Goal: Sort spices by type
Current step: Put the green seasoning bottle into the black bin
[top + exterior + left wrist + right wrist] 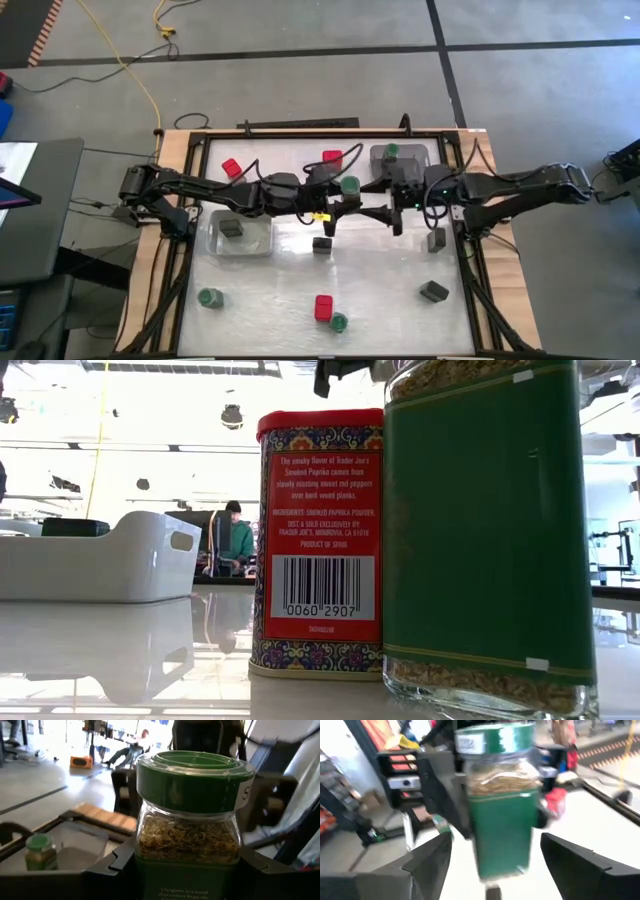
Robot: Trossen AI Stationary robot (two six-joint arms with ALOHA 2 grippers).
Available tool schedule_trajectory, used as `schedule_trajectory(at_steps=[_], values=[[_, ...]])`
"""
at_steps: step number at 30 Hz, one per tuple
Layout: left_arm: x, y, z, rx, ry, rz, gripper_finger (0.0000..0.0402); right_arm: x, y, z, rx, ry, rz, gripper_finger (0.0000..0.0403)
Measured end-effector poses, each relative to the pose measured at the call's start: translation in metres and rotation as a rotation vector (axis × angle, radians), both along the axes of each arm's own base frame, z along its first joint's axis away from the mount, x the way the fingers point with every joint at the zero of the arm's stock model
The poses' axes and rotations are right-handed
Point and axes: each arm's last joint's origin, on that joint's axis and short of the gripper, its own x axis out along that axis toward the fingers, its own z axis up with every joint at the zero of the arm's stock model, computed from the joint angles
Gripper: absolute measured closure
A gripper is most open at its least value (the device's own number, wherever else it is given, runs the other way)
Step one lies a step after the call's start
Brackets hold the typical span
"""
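Note:
A green-lidded spice jar [350,186] [187,820] [502,805] hangs upright above the table's middle, with my left gripper [345,200] [185,865] shut on it. My right gripper [380,208] [495,840] stands open just right of the jar, its fingers apart from it on either side. Red tins [231,168] [332,157] [323,307], green-lidded jars [209,297] [339,322] and dark tins [321,244] [436,239] [434,291] stand on their bottoms on the table. My left gripper pinches the jar's glass body below the lid [142,850] between its two fingers [115,862], one on each opposite side. The fingers come level from the table's left. The jar stands upright in the hold, lifted clear of the table.
A grey tray [415,160] at the far right holds one green-lidded jar [391,151] [40,851]. A clear tray [255,240] at the left holds a dark tin [232,228]. In the low view a red tin [318,540] and a green jar [490,530] stand close to the camera.

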Motion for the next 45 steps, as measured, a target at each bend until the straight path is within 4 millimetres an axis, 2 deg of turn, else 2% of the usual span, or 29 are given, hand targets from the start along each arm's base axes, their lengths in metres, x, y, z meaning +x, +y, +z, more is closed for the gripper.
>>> schedule_trajectory(at_steps=[5,9,14,18,23,31,35,40,45], values=[[0.0,-0.001,-0.007,0.03,0.078,-0.042,0.0206,-0.023,-0.005,-0.002,-0.008,0.116,-0.017,0.0071],[-0.001,-0.002,-0.016,0.048,0.172,-0.082,0.0206,-0.036,-0.008,0.004,-0.077,0.104,-0.013,0.0071],[-0.003,-0.002,-0.027,0.05,0.293,-0.094,0.0206,-0.034,-0.007,0.027,-0.132,0.167,0.004,0.0077],[-0.004,-0.002,-0.031,0.055,0.332,-0.094,0.0206,-0.015,-0.005,0.042,-0.19,0.293,0.035,0.0085],[-0.004,-0.002,-0.03,0.091,0.33,-0.099,0.0206,0.02,0.0,0.05,-0.271,0.419,0.093,0.0088],[-0.005,-0.002,-0.029,0.103,0.328,-0.094,0.0206,0.068,0.001,0.068,-0.344,0.531,0.131,0.0088],[-0.005,-0.002,-0.031,0.143,0.345,-0.093,0.0206,0.085,0.0,0.068,-0.341,0.654,0.148,0.0088],[-0.005,-0.003,-0.031,0.174,0.344,-0.104,0.0206,0.103,0.001,0.069,-0.36,0.705,0.168,0.0088],[-0.005,-0.003,-0.03,0.178,0.338,-0.127,0.0206,0.109,0.002,0.065,-0.357,0.79,0.183,0.0088]])
